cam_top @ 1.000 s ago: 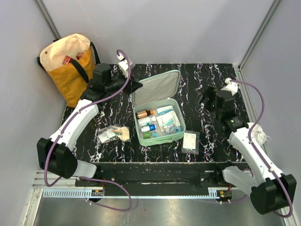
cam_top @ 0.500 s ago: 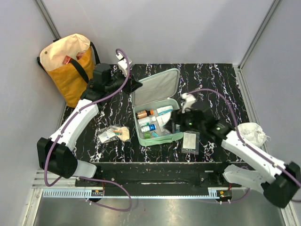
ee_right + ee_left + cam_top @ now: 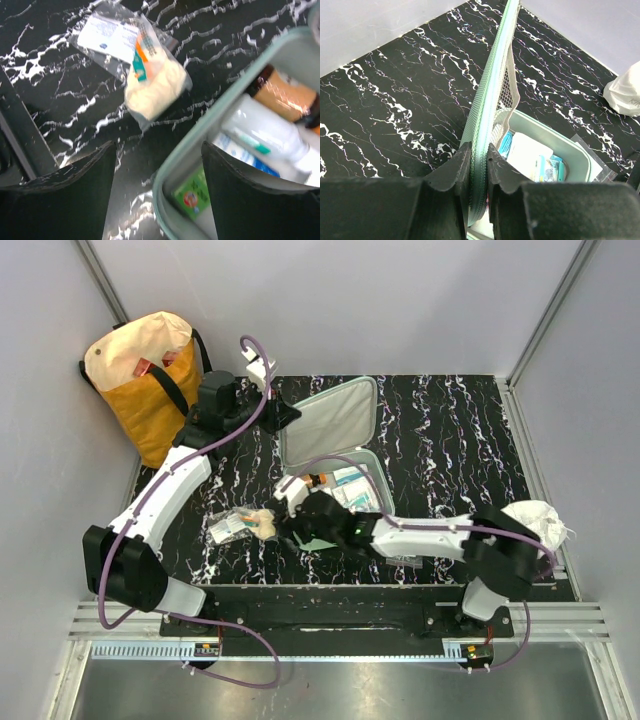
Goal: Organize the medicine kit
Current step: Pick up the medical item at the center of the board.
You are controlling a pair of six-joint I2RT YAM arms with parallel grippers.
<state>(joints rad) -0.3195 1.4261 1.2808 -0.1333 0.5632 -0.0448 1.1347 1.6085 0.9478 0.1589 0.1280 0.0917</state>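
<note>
Left end effector [image 3: 479,150] is pinched on the lid edge of the medicine kit [image 3: 335,425], holding the lid near upright. The kit sits open mid-table [image 3: 450,420], tray toward the arms. Right end effector [image 3: 159,147] is spread wide over the tray's near-left corner, one finger above the tray and the other above the table. The bagged packet [image 3: 150,90] lies just beyond it on the table. Risks as I read it: the right arm lies across the open tray, so descending here likely clips the rim or the amber bottle [image 3: 280,95]. That drags the kit against the left grip and could pull the lid free or tip the tray. The packet film looks slippery, so a shallow pinch may catch film only and drop it. The lid grip is thin and edge-on, and a slip drops the lid onto the right arm.
</note>
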